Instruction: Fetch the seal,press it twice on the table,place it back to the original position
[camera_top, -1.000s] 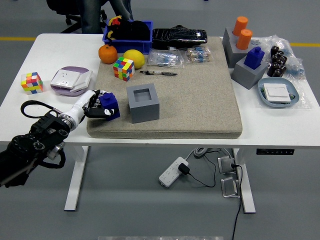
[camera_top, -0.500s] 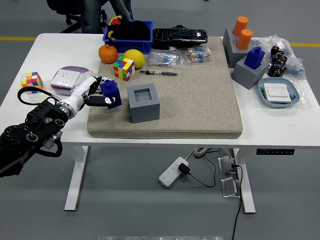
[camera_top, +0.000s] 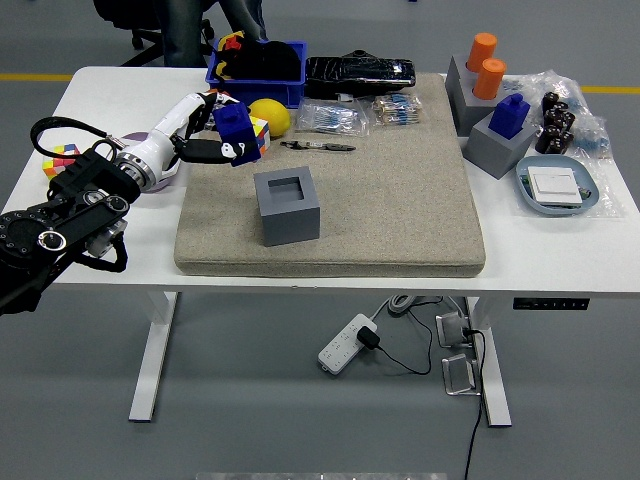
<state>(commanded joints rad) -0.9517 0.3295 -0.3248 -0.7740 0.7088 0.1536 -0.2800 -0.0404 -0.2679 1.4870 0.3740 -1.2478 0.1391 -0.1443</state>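
Observation:
My left hand (camera_top: 212, 140) is shut on a blue seal (camera_top: 236, 133) and holds it in the air above the far left part of the beige mat (camera_top: 400, 190). The seal hangs in front of the colour cube and the yellow fruit (camera_top: 270, 113). Its grey square holder (camera_top: 287, 206) stands on the mat, hollow side up, to the lower right of the hand. A second blue seal (camera_top: 510, 113) sits in another grey holder (camera_top: 498, 145) at the right. My right hand is out of view.
A blue bin (camera_top: 256, 68), a black pouch (camera_top: 358, 72), plastic bags (camera_top: 335, 117) and a pen (camera_top: 318, 146) lie at the back. Orange cylinders (camera_top: 484, 64) stand at the right, near a blue tray (camera_top: 556, 189). A white-purple box (camera_top: 128, 152) and a colour cube (camera_top: 57, 157) are at the left.
My left hand has lifted the blue seal off the mat's near left corner and carried it up and toward the far side, now covering the orange and the colour cube.

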